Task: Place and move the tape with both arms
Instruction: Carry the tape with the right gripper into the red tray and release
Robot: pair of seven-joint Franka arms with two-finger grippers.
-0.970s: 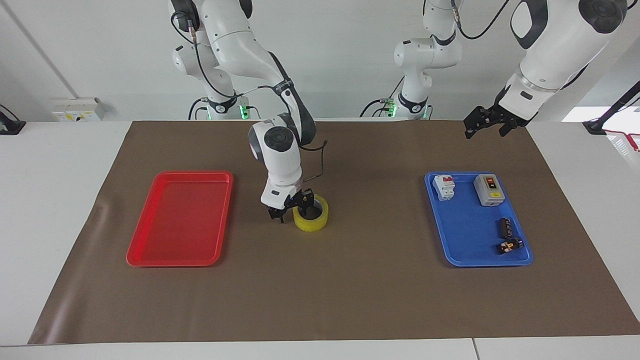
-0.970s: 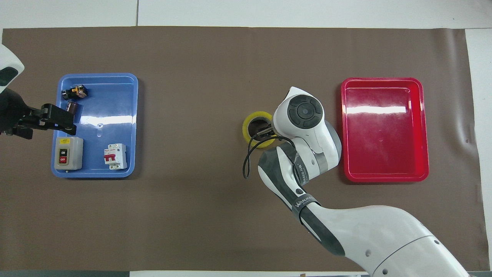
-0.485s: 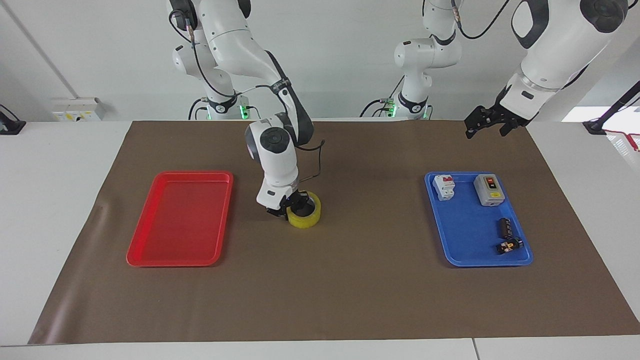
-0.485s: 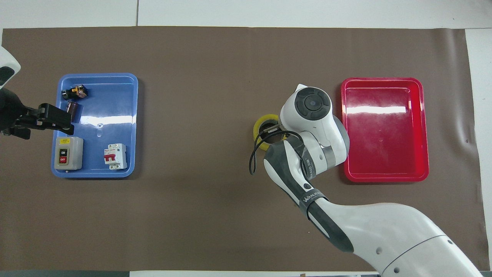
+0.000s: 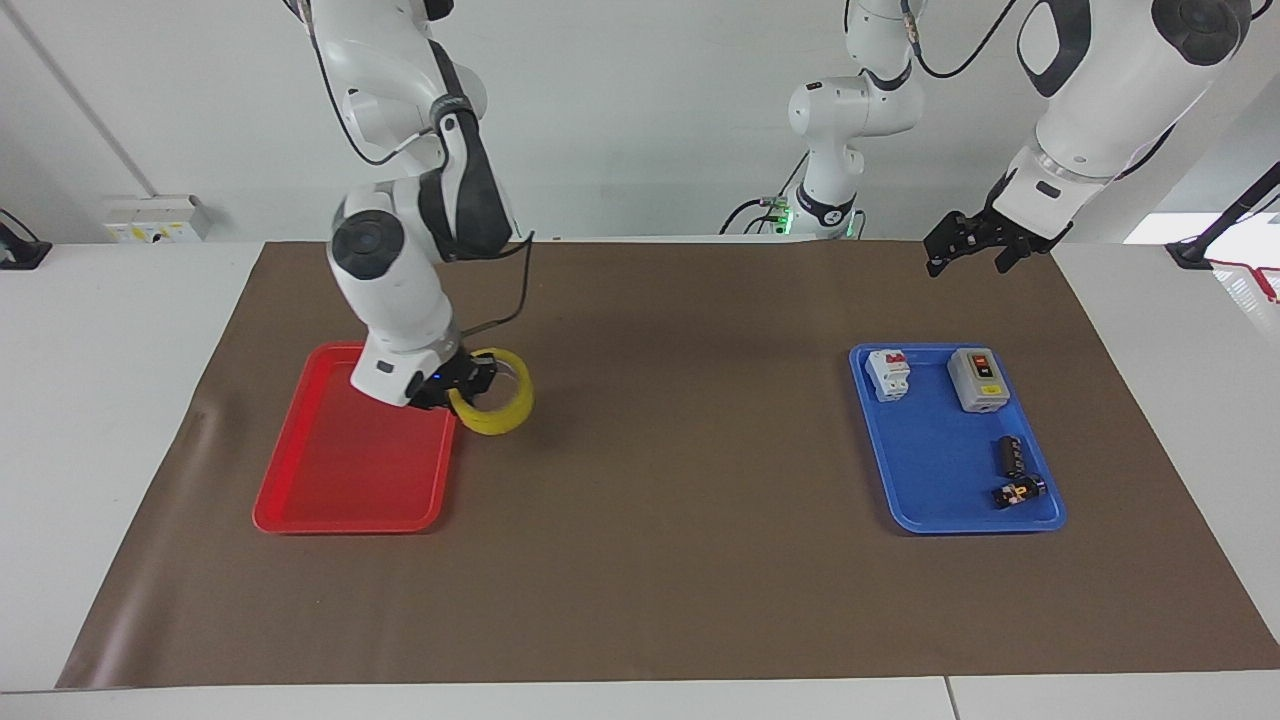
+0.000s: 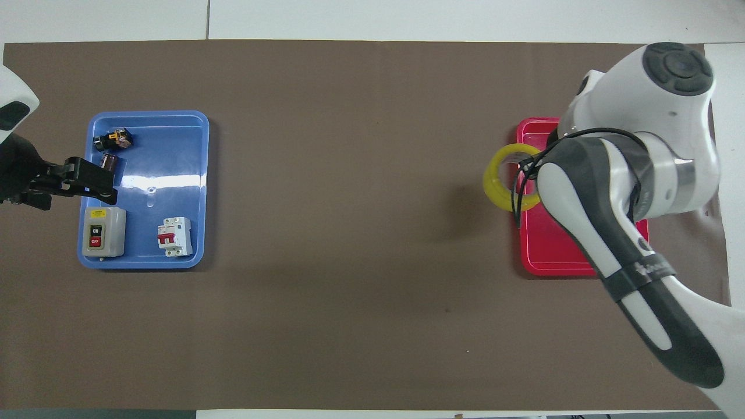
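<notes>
Tape (image 5: pixel 492 392) hangs clenched in right tool (image 5: pixel 470 378) (overhead hides it); left tool (image 5: pixel 975 240) released.

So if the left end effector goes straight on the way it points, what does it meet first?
Probably the rim of the blue plastic tray: the open left end effector hangs in the air pointing down and toward the table's middle. Depth is unclear, so it could meet the brown paper mat first.

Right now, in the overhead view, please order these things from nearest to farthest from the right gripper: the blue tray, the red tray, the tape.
1. The tape: held up in the right gripper, over the red tray's edge.
2. The red tray: under that gripper, at the right arm's end of the table.
3. The blue tray: at the left arm's end, where the left gripper waits.
</notes>
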